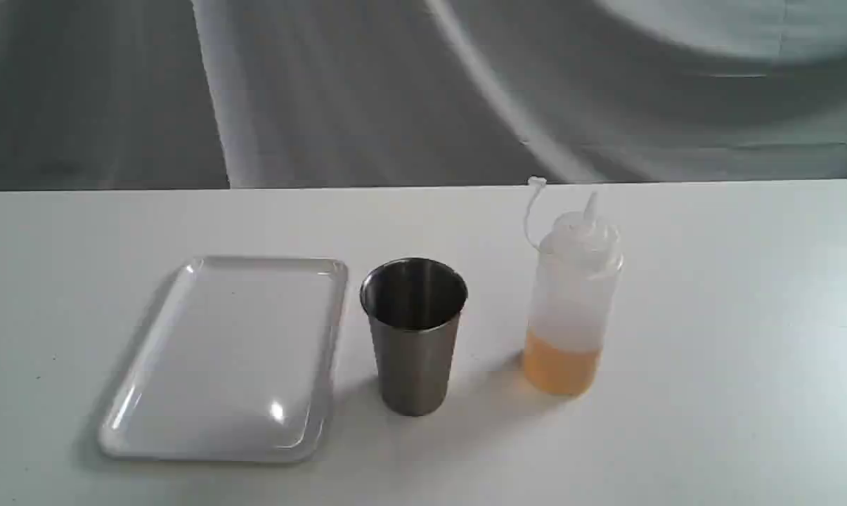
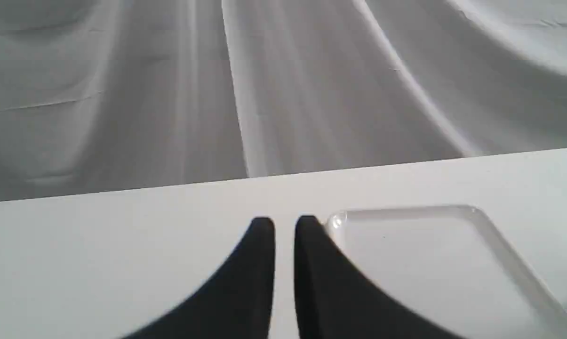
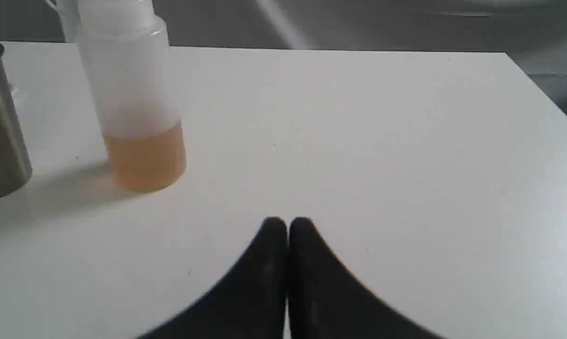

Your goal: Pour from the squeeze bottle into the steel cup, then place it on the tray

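We find the squeeze bottle (image 1: 571, 302) upright on the table (image 1: 711, 351), cap off, amber liquid low in it; the steel cup (image 1: 414, 337) stands just beside it, the bare tray (image 1: 226, 358) beyond the cup. Our right gripper (image 3: 288, 226) sits tips together and empty, short of the bottle; our left gripper (image 2: 284, 226) is a thin slit apart, empty, by the tray's corner; pinched hard, the soft bottle could, we judge, squirt early or knock the cup. Only the exterior view shows all three things, yet neither gripper; the left wrist view sees the tray alone.
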Available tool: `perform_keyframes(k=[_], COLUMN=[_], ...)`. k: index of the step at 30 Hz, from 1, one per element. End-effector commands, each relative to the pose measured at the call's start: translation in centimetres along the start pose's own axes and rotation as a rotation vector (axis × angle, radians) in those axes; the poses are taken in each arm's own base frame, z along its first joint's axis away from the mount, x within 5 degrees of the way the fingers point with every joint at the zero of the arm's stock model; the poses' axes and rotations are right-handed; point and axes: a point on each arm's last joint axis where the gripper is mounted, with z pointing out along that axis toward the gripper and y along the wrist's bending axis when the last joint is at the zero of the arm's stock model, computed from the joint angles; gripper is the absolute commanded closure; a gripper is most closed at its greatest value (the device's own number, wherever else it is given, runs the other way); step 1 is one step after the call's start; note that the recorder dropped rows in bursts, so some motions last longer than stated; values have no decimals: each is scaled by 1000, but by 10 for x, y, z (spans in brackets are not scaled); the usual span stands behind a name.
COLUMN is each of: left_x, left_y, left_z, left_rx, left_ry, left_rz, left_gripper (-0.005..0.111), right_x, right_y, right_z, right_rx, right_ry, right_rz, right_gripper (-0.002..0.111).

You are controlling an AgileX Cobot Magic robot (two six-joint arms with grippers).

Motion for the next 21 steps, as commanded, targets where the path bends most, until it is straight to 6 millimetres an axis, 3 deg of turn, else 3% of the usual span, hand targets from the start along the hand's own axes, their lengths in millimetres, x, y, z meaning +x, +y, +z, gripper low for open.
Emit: perform_keyframes(k=[1,10,21], left_x=[1,1,1], left_y=[0,0,0], left_z=[0,0,0], left_rx=[5,5,5], left_ry=[-2,-2,-2], left_rz=[-3,0,-3], left_gripper=[98,98,98], right_x=[-1,-6,-35], right_y=[0,-1,-4], right_z=[0,0,-8], right_rx=[6,12,51], right_ry=[-20,-71,-403], right_rz=[4,4,5], right_gripper=[108,108,108])
